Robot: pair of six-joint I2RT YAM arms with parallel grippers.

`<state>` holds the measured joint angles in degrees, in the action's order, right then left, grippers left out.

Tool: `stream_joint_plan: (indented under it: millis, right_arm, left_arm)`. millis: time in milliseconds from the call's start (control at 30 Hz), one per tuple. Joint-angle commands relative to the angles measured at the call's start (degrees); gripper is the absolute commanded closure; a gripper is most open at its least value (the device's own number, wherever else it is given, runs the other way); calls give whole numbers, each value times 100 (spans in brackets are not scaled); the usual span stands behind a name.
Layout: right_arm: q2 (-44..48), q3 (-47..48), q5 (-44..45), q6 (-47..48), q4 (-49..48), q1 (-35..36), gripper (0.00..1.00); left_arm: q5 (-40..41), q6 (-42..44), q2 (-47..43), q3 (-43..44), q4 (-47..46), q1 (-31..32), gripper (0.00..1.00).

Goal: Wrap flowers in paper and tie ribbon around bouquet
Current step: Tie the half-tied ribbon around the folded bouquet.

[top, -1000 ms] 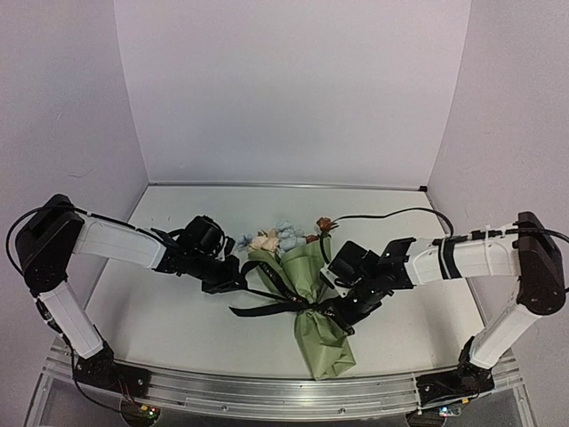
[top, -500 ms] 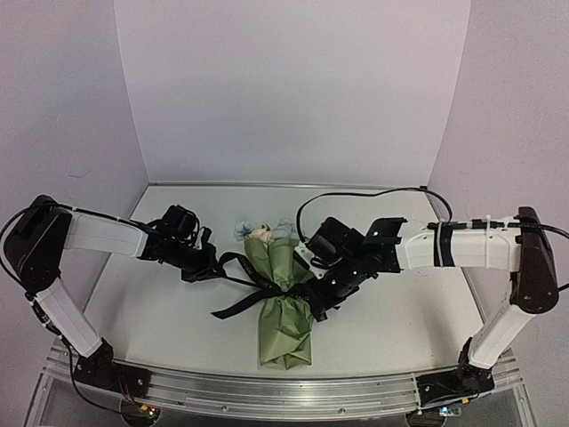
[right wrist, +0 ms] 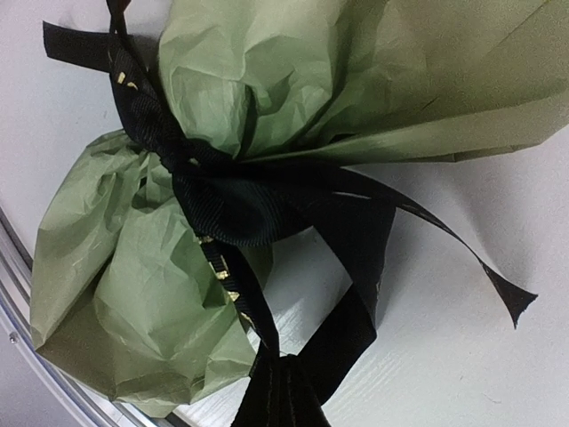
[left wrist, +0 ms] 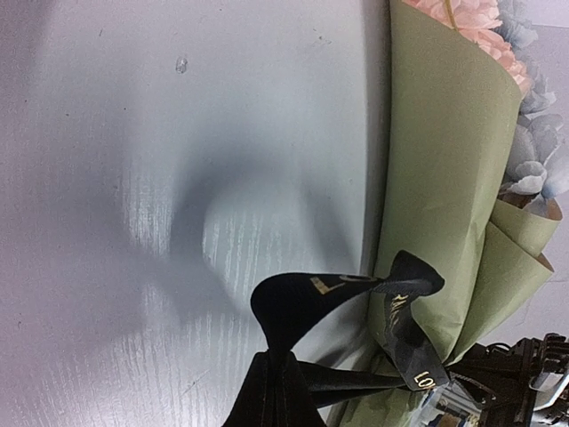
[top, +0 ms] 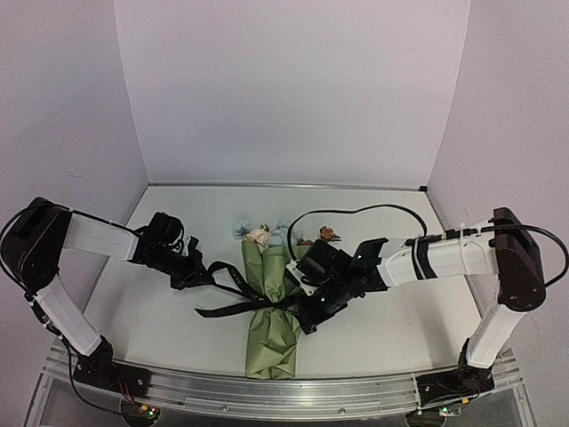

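Olive-green paper-cone bouquet (top: 269, 307) lies flat on the white desk (top: 151, 329), with a narrow black lettered ribbon (top: 233, 277) cinching its waist. Left pincer (top: 194, 276), left of the bouquet, is clenched on one strand. Right pincer (top: 308, 311), tight at the bouquet's right side, grips another.

Pale grey table (top: 391, 334). A bouquet (top: 271, 338) lies flat on it between the left gripper (top: 197, 274) and right gripper (top: 311, 311). A loose ribbon (top: 233, 309) end rests near the left gripper.
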<state>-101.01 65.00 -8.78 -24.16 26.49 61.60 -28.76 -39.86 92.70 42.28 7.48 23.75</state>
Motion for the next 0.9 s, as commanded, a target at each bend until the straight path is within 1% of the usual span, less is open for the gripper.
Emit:
stream_joint_plan:
  millis: [0,167,300,400,433,467,500,533,633,700,733,800,833,867]
  right_arm:
    - [205,-408,366,-107,1631,-33,100]
    - [270,-526,291,-159,1617,-35,100]
    - [259,-273,231,-346,1556,102,100]
    - [304,-74,370,-471,1543,102,100]
    - [316,23,358,-491,1540,88,98]
    - [319,103,322,-522,1542,78,91]
    - [319,174,282,-555,1543,75,82]
    - [321,233,246,-584,1543,75,74]
    - [414,356,233,-648,1543,79,54]
    - [546,405,307,-680,1543,78,43]
    - [646,423,374,-690,1543,72,38]
    - [846,410,475,-715,1538,27,32]
    - [957,397,525,-734,1543,-13,28]
    - [1064,368,573,-769,1541,-66,15]
  left_arm:
    - [1043,150,-152,-46,-42,-459,100]
    - [946,130,-157,-105,-98,-551,100]
    - [613,170,-95,-15,-225,-539,100]
    - [471,222,-165,93,-193,-414,100]
    - [465,277,-203,156,-135,-330,100]
    - [460,329,-238,197,-54,-259,100]
    - [462,360,-280,265,30,-189,98]
    - [473,381,-329,324,106,-129,93]
    - [576,387,-565,408,286,20,66]
    - [645,378,-753,491,420,82,50]
    - [671,368,-848,527,494,117,44]
    - [763,379,-1063,657,637,170,34]
    - [801,406,-1179,713,725,189,31]
    - [848,452,-1295,780,796,208,28]
